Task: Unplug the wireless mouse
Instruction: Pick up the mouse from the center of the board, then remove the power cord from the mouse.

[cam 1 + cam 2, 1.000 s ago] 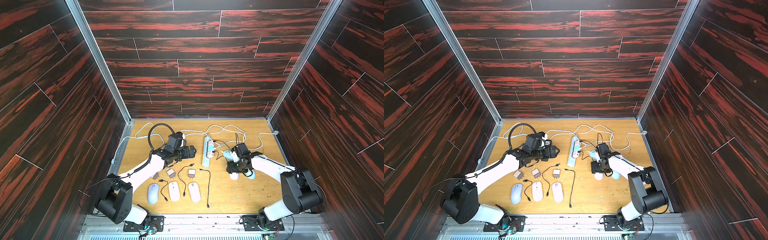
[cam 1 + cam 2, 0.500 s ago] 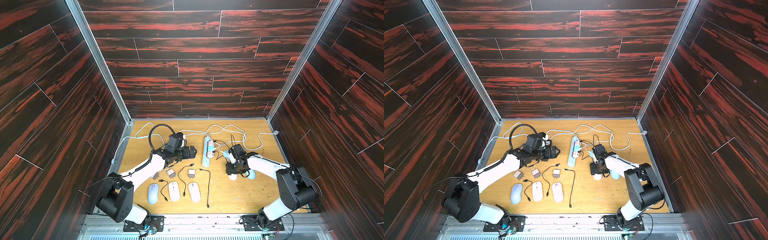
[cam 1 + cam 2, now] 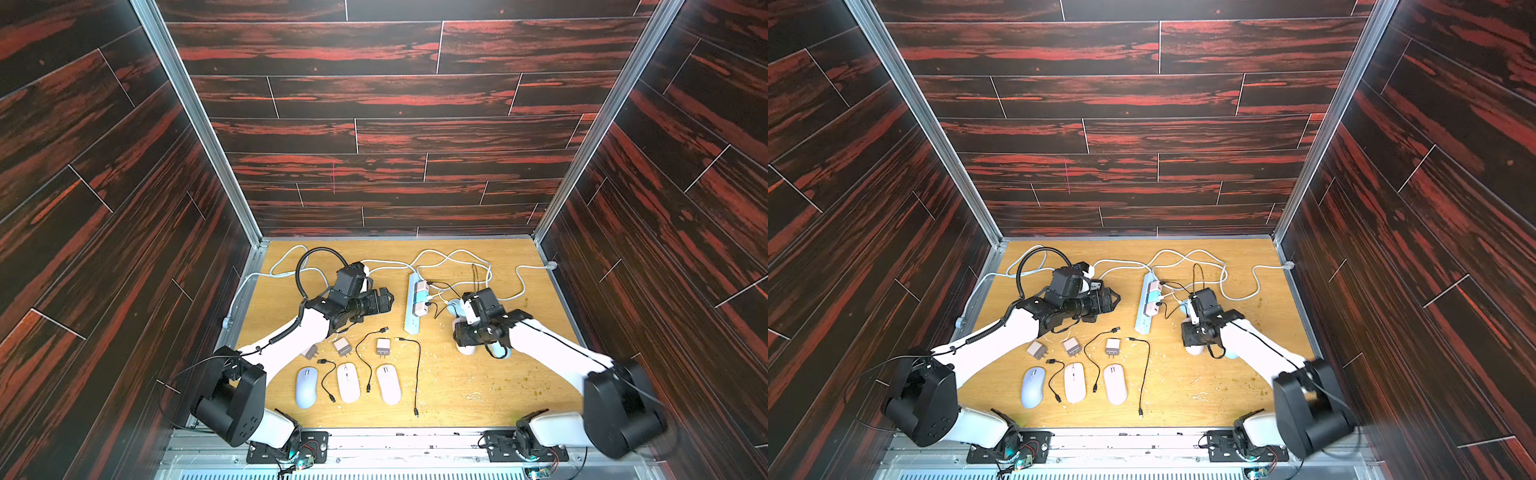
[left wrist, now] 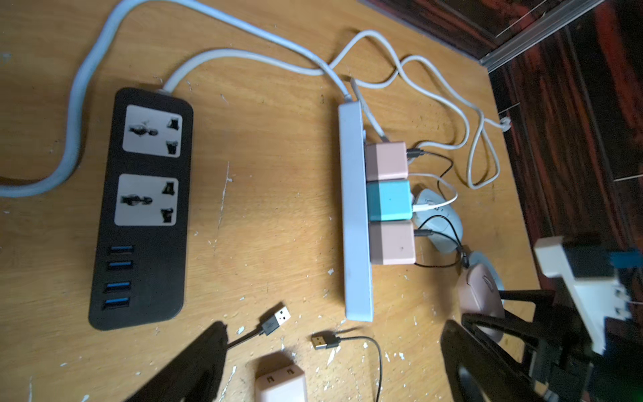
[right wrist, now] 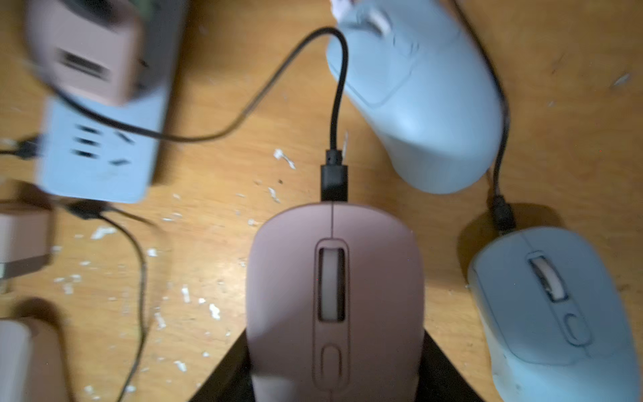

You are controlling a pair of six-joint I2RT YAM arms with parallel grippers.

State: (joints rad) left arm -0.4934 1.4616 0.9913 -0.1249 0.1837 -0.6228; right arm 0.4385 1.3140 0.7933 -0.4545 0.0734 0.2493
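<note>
Pink mouse point(image 5: 334, 296) is held just above the tabletop point(image 5: 215, 195) near the light-blue power strip point(image 5: 97, 167). Its long axis runs roughly parallel to the strip, nose toward the back wall, black cable point(image 5: 339, 87) still plugged into the nose. Right end effector point(image 5: 334, 334) straddles its tail, fingers clamped along both flanks; left end effector point(image 4: 334, 330) gapes wide, holding nothing. Versus a second ago, the right elbow has swung out toward the near edge, with its end effector over the same spot.

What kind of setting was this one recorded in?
Probably a purpose-built robot test booth: dark wood-look panel walls box in a wooden tabletop, the left arm and right arm are mounted at its front edge, and a power strip and mice lie on it.
</note>
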